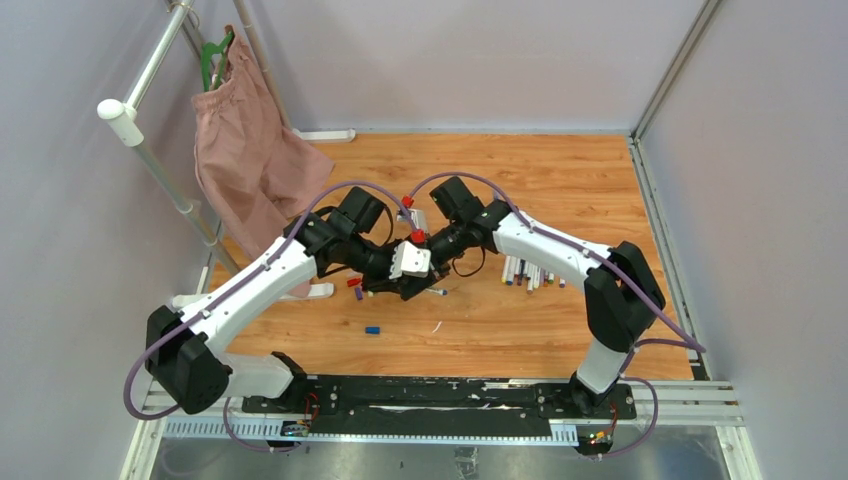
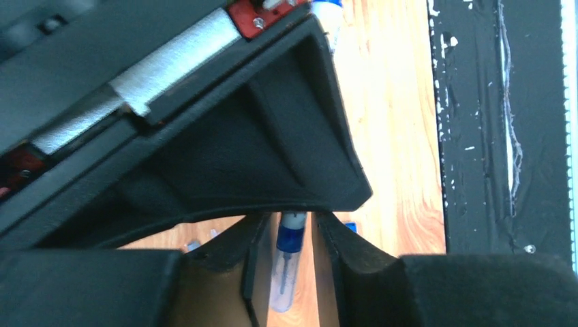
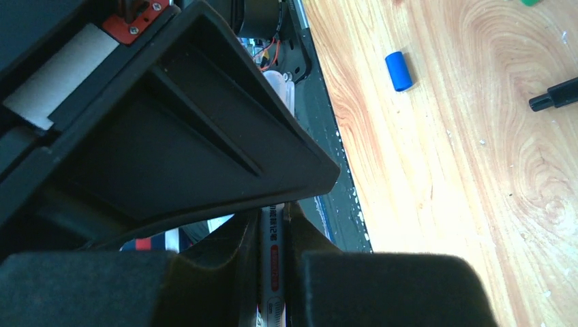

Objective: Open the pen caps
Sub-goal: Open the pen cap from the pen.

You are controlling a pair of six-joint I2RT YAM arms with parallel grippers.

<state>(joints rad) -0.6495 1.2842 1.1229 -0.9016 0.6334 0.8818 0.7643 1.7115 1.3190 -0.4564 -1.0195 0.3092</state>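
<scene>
Uncapping step: left arm (image 1: 250,290) and right arm (image 1: 545,248) were nose to nose over one pen

Top view: both met at frame centre over the orange wooden table (image 1: 600,190). A loose short blue plastic cap (image 1: 372,329) lay just below them, and a heap of thin white pens (image 1: 528,272) sat right of centre. Left wrist view: the left gripper (image 2: 292,228) stood narrow around the blue-collared capped end (image 2: 290,242) of the pen at bottom centre. A sliver of table showed beside it, so I couldn't tell if it was really pinching. Right wrist view: the right gripper (image 3: 272,231) was clamped tight on the white pen barrel with a red label (image 3: 272,255), bottom centre. To me this cap looked not yet off. The next move would call for a firm bite from the left, then a straight pull along the pen.
</scene>
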